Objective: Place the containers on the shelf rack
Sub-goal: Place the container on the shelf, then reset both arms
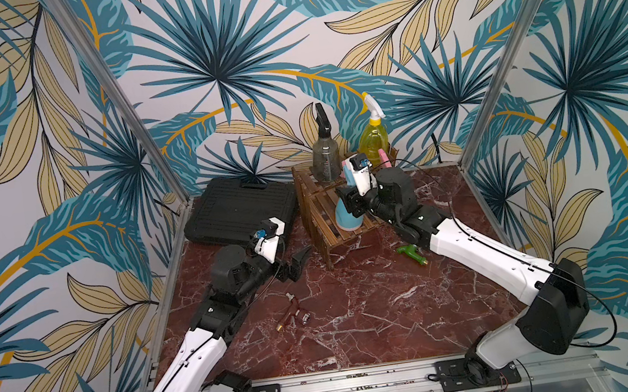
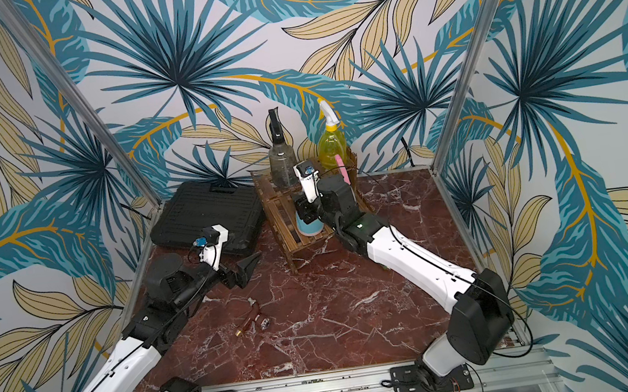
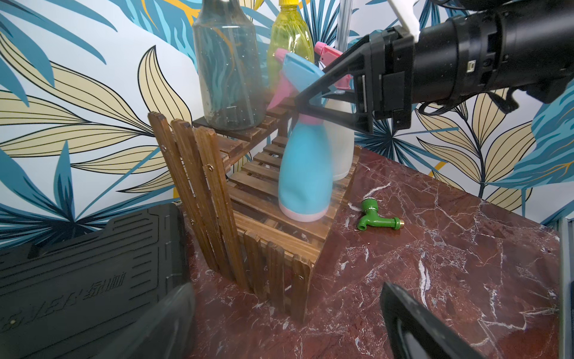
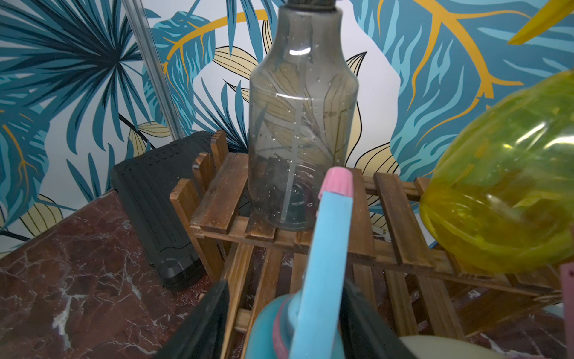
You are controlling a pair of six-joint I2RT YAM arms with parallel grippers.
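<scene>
The wooden shelf rack [image 1: 311, 205] [image 2: 278, 218] [image 3: 202, 174] stands at the back of the table. On its upper step are the smoky grey bottle [image 1: 325, 154] [image 4: 301, 124] and the yellow bottle [image 1: 372, 137] [image 4: 509, 192]. The light blue bottle [image 1: 346, 217] [image 3: 304, 174] stands upright on the lower step, with the white, pink-headed bottle [image 3: 341, 149] behind it. My right gripper [image 1: 347, 196] [image 4: 285, 286] straddles the blue bottle's neck, open, with a gap on one side. My left gripper [image 1: 300, 262] [image 3: 287, 286] hangs open and empty over the table, left of the rack.
A flat black ribbed case [image 1: 240, 211] lies left of the rack. A small green nozzle [image 1: 412, 254] [image 3: 372, 217] lies on the marble to the rack's right, under my right forearm. A small brown fitting [image 1: 292, 313] lies mid-table. Aluminium posts stand at the back corners.
</scene>
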